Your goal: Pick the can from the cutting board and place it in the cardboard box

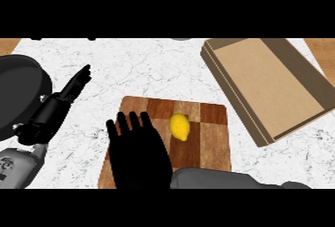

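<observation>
Centrally, a wooden cutting board [212, 133] is seen lying on the white marbled worktop [150, 66]. On the board, a little above its middle, a yellow, lemon-shaped object [180, 127] is laid on its side; no other item is shown on the board's bare wood, and what may be hidden beneath the hand cannot be told. The right hand [137, 150] is spread over the board's left half, its fingers straight and apart, nothing being gripped; its fingertips are placed just left of the yellow object, apart from it. Its grey forearm is brought in across the board's lower edge. To the upper right of the board, apart from it, the cardboard box [262, 80] is set at a slant, its open face turned upward. Well to the left of the board, the left hand [75, 84] is held over the worktop with fingers straight and pointing up, holding nothing. Farther left of the board, a dark round pan [20, 88] is partly shown.
</observation>
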Robot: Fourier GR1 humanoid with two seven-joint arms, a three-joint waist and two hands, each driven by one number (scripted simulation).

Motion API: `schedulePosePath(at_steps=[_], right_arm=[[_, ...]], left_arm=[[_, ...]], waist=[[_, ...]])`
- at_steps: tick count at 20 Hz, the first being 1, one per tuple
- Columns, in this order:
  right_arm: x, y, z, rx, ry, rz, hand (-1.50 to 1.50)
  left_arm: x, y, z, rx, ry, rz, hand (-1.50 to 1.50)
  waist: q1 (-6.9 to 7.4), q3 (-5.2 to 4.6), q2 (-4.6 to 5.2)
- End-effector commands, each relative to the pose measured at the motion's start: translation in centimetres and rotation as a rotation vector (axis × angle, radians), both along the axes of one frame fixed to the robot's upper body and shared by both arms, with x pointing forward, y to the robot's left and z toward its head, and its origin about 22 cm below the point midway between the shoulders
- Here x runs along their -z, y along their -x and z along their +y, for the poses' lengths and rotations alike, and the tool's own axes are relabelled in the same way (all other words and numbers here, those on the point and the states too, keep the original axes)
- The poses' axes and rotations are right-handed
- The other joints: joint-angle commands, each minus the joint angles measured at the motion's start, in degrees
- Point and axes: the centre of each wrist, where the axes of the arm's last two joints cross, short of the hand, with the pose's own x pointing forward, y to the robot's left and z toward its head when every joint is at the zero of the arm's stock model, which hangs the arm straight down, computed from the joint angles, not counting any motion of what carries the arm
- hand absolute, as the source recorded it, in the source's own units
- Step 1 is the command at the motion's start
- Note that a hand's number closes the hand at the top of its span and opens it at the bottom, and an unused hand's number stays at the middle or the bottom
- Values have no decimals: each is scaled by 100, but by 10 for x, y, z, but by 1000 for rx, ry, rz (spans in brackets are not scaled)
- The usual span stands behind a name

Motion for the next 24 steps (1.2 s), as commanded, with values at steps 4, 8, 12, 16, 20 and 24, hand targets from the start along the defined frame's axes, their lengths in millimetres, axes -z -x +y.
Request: schedulePosePath(at_steps=[4, 8, 12, 16, 20, 24], right_arm=[[-1, 5, 17, 205, 166, -43, -150], [10, 1, 19, 205, 177, -47, -150], [30, -5, 18, 232, 236, -28, -150], [45, -19, 20, 253, 259, -21, -150], [35, -9, 17, 237, 221, -15, -150], [52, -11, 18, 229, 198, 6, -150]], left_arm=[[9, 2, -6, -3, 5, 3, 0], [0, -4, -20, 1, 3, 2, 0], [6, 6, 3, -7, -9, -5, 0], [5, 7, 3, -1, 7, 1, 0], [10, 4, 5, -11, -16, -9, 0], [6, -1, 11, -1, 3, 3, 0]], waist=[[7, 2, -5], [-27, 9, 11], [4, 8, 0], [65, 8, 22], [11, 11, 20], [42, 10, 39]])
